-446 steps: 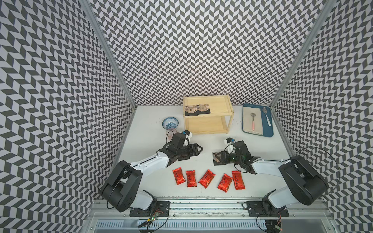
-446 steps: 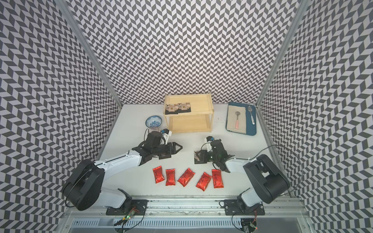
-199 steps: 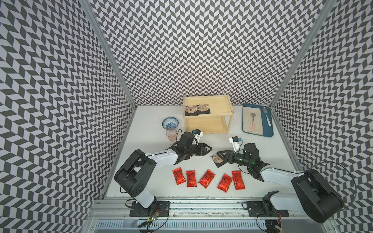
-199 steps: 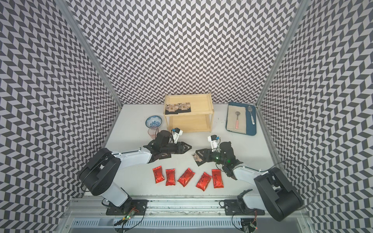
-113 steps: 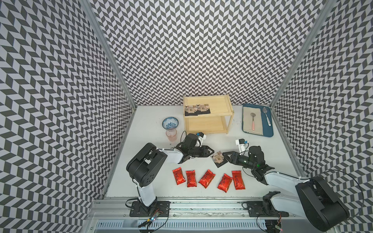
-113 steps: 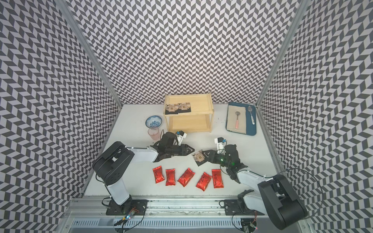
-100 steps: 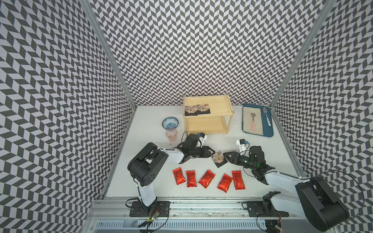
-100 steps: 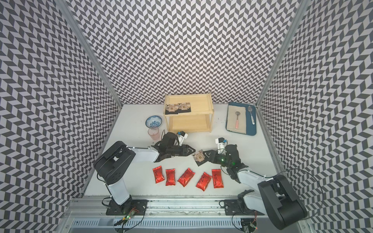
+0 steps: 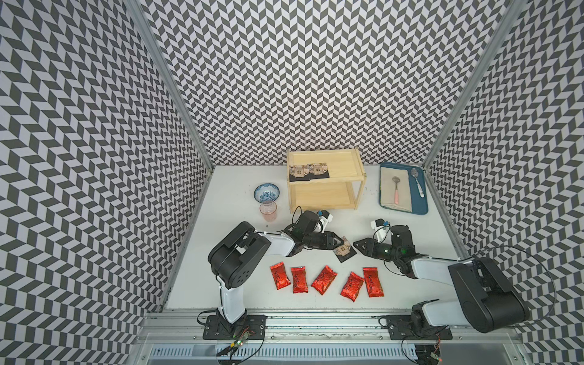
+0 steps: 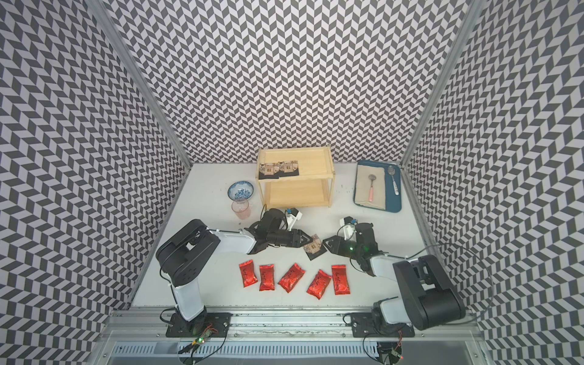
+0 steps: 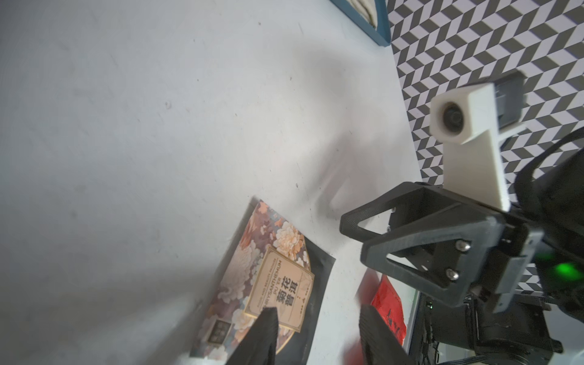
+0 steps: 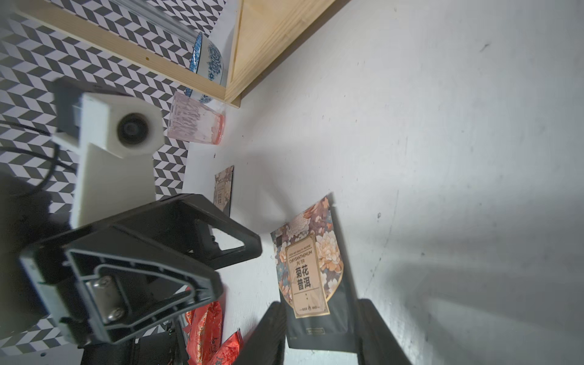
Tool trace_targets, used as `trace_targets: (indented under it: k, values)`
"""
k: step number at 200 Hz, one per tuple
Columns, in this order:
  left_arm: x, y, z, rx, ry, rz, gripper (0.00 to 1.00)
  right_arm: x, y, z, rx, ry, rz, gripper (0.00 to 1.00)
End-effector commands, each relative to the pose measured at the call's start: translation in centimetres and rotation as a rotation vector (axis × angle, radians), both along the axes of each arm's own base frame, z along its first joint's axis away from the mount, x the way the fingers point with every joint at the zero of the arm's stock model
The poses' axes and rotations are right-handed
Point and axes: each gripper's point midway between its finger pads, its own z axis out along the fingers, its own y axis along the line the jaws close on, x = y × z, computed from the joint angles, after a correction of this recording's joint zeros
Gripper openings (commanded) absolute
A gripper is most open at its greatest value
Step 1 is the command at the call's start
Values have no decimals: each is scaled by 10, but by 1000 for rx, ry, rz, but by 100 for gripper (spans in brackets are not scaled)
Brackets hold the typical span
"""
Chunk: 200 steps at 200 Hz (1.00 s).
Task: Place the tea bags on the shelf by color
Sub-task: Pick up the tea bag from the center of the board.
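Your left fingers [image 9: 337, 245] are hanging low over the table [image 9: 316, 305], and they are standing spread apart. In the left wrist view, one fingertip [image 11: 267, 331] is sitting over the picture side of a black tea bag [image 11: 278, 278]. The other fingertip [image 11: 376, 335] is hanging past the bag's dark edge. You cannot tell if the first fingertip is touching the bag.

Your right fingers [image 9: 358, 246] are pointing at the same bag from the other side. They are spread apart too, and they are holding nothing. Their tips are sitting just beside the bag's dark end, with a thin strip of table showing in between.

The black tea bag [image 9: 343, 252] is lying on the table between your two sets of fingers, picture side up. Five red tea bags [image 9: 324, 279] are lying in a row on the table, closer to the arm bases.

The shelf [image 9: 344, 166] is standing at the back of the table, well apart from your fingers. More black tea bags [image 9: 308, 170] are lying on its top board, at the end toward your left arm. A blue tray [image 9: 422, 203] with two spoons is sitting on the shelf's other side. A bowl [image 9: 267, 193] and a pink glass [image 9: 268, 211] are standing near the shelf on your left arm's side.
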Motion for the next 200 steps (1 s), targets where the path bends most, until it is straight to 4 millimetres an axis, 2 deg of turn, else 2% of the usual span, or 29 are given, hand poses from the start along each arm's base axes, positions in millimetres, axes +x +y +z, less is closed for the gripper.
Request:
trace_targets:
  k: [1, 58, 118, 138, 200]
  values:
    - [-4, -2, -14, 20, 43, -20, 46, 4, 4, 5, 11, -30, 38, 40]
    - [-4, 3, -30, 33, 79, -11, 46, 2, 12, -9, 42, 55, 89, 41]
    - [-1, 7, -29, 34, 74, -2, 45, 4, 22, -11, 106, 124, 136, 38]
    - [-1, 7, -28, 35, 73, -1, 45, 6, 23, -11, 120, 129, 140, 32]
    - [0, 8, -26, 36, 64, 3, 46, 4, 25, -8, 157, 140, 144, 2]
